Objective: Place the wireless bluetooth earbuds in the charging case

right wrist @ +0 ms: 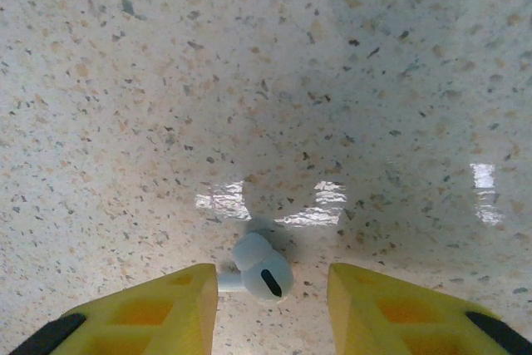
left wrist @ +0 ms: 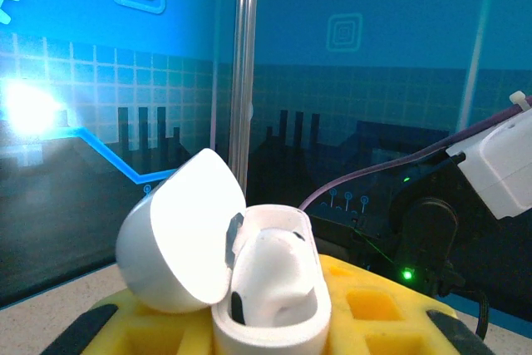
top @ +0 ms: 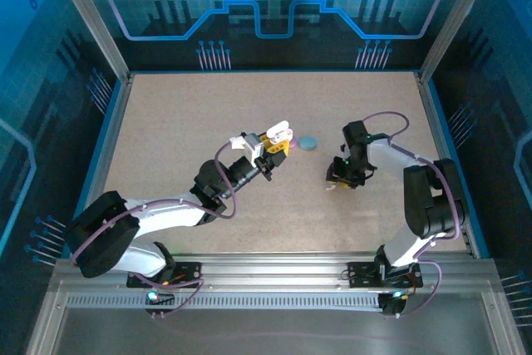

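Plainly, the piece to worry about is the loose white earbud (right wrist: 259,270), which lies flat on the speckled table (top: 166,122), right of its middle and well in from the right edge. The right gripper (right wrist: 273,313) stands over it with its 2 yellow fingers apart, 1 on each side of the bud. Neither pad is pressing on it, though the short stem points toward the left-hand finger and ends very close to it.

The left gripper (top: 276,145) is clamped on the white charging case (left wrist: 274,322) and holds it above the middle of the table. The lid (left wrist: 179,239) is swung open to the side. 1 rounded white shape (left wrist: 278,268) sits in the case's hollow and is probably an earbud, but glare washes out its outline.

The bud looks very light, hard and glossy, with no flat faces, so it will likely slide or pop out under an off-centre squeeze. The safer hold seems to be a gentle one across the bulbous head, leaving the stem free to drop into its well. The case shell also looks rigid and slick, and the hinged lid is its weak part. A teal round disc (top: 308,143) lies on the table just beside the held case.
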`<state>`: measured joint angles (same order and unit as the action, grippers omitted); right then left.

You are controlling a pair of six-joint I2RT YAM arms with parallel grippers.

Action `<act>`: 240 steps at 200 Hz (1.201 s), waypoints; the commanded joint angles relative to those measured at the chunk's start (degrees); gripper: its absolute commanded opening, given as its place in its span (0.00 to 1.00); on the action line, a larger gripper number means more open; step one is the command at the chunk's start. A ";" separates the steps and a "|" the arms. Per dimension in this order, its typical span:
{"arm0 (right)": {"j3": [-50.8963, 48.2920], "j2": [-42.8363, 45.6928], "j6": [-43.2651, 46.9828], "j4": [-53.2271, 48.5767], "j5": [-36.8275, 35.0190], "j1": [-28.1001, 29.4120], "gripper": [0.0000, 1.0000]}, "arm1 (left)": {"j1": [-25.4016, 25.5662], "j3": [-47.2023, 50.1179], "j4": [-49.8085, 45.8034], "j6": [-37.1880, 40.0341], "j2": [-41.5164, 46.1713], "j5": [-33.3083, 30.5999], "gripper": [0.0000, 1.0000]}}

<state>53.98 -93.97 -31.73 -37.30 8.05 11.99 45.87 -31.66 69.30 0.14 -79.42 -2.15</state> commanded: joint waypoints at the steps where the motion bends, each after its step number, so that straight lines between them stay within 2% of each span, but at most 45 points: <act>1: 1.82 -2.06 -0.69 -1.92 0.61 1.01 0.40 | -0.08 0.37 1.80 0.06 1.18 -0.74 0.23; 172: 10.53 -10.70 5.07 -4.29 2.25 5.24 0.37 | -0.07 0.81 1.71 0.12 1.72 -1.16 0.23; 240: 11.15 -6.13 4.62 -6.50 -5.82 4.92 0.39 | -0.08 0.81 1.56 0.13 1.66 -1.08 0.23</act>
<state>63.44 -102.74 -27.35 -41.04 6.04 16.86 45.87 -31.66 69.28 0.14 -79.42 -2.37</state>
